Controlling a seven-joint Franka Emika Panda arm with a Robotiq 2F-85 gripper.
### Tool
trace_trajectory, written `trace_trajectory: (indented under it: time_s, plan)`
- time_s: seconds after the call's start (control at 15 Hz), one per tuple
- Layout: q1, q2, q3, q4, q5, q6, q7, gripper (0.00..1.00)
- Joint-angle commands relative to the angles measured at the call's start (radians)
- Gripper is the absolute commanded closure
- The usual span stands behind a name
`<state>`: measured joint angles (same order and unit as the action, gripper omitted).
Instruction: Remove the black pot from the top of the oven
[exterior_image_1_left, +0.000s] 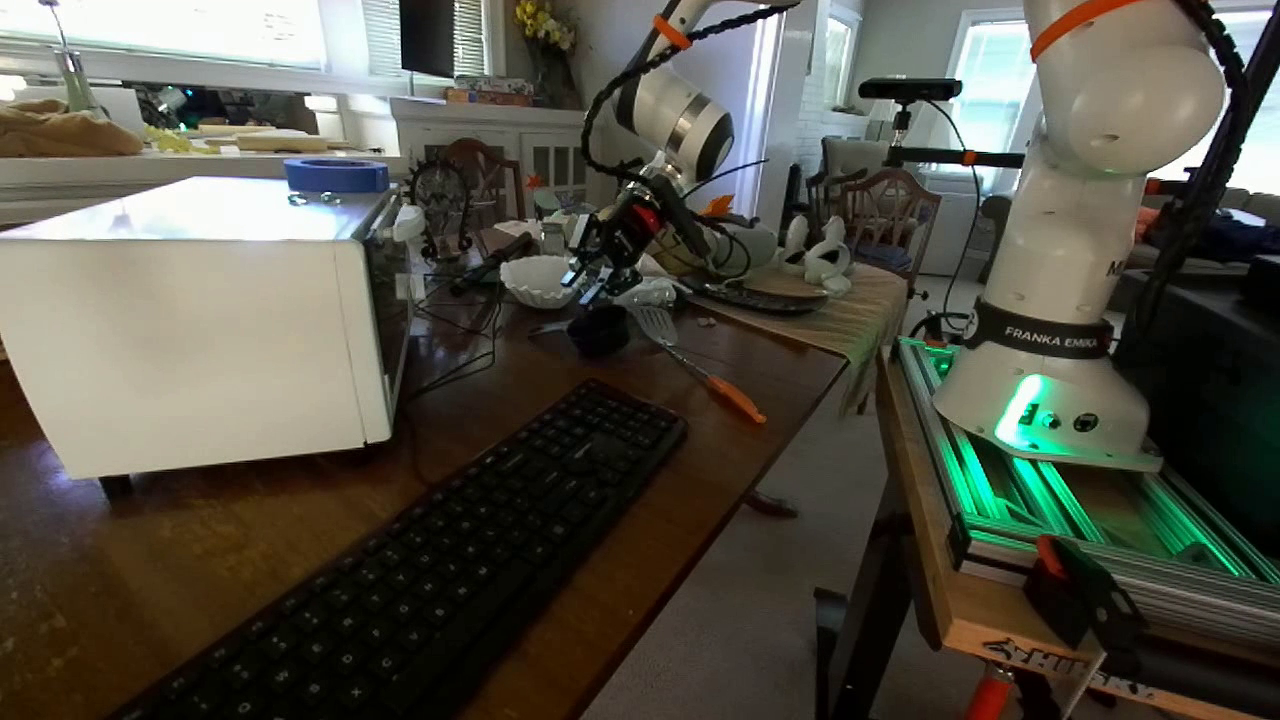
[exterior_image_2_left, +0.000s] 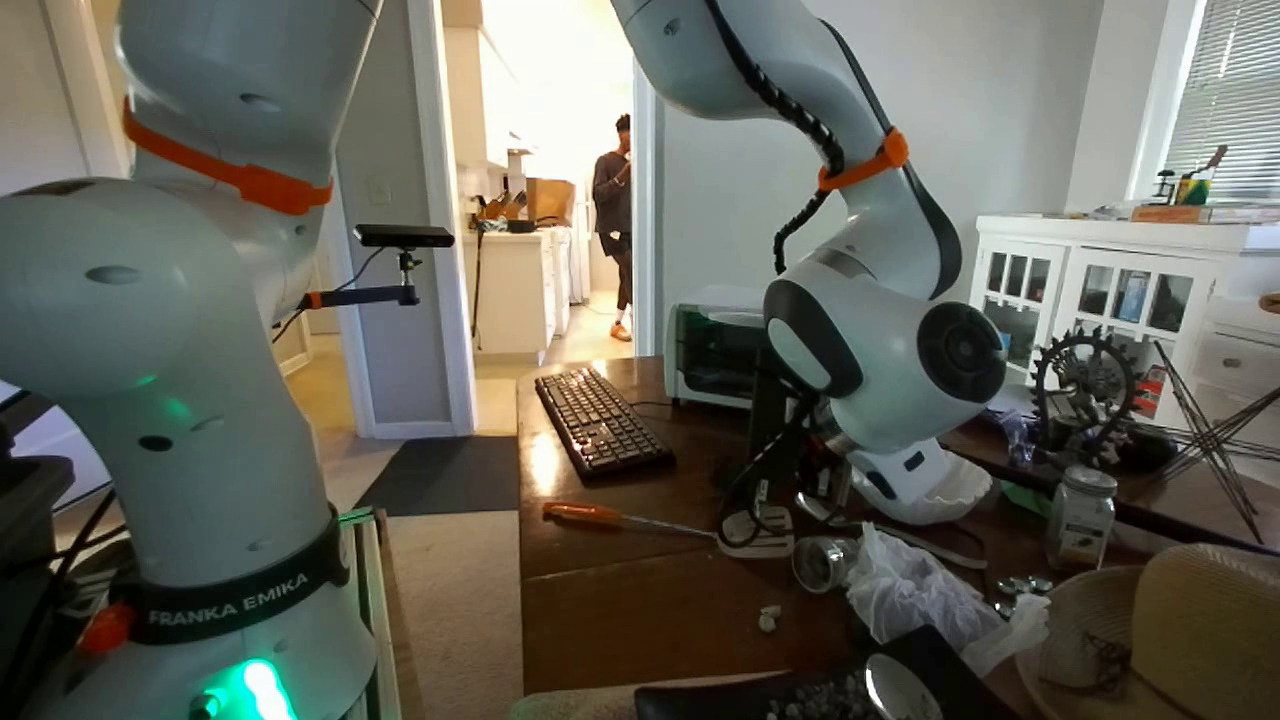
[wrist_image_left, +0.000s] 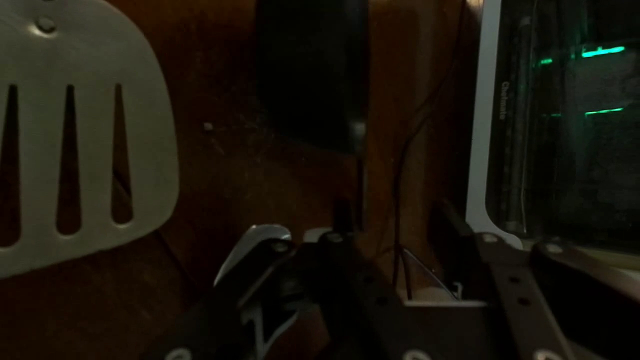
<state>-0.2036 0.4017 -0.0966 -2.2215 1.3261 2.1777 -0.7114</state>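
In an exterior view, the pot (exterior_image_1_left: 598, 334) stands mouth up on the desk (exterior_image_1_left: 765, 352), apart from the oven (exterior_image_1_left: 190, 340) and in front of it. I judge the removal done; the next move calls for rising clear. In an exterior view, the arm (exterior_image_2_left: 885, 350) blocks my sight of the pot. In the wrist view, my hand (wrist_image_left: 398, 216) has its fingers (wrist_image_left: 344, 215) about half open, gripping nothing. It's dim, but what may be the pot's handle (wrist_image_left: 360, 190) points toward the hand, long axis alongside the oven's front edge.

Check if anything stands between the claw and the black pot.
Nothing clearly blocks the open claw: in the wrist view, the slotted spatula lies left of the black pot, and a thin cable runs to the pot's right.
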Motion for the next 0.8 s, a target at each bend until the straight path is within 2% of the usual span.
trace_trajectory:
  time_s: [0.0,0.2,0.6,0.73]
  plan:
    - [0.013,0.013,-0.010,0.006,0.023,0.005,-0.025,0.24]
    - [0.014,-0.029,-0.019,-0.020,-0.012,-0.012,0.012,0.01]
    - [0.026,-0.366,-0.069,-0.213,-0.176,0.033,0.204,0.00]
    - [0.021,-0.483,-0.084,-0.266,-0.329,0.052,0.343,0.01]
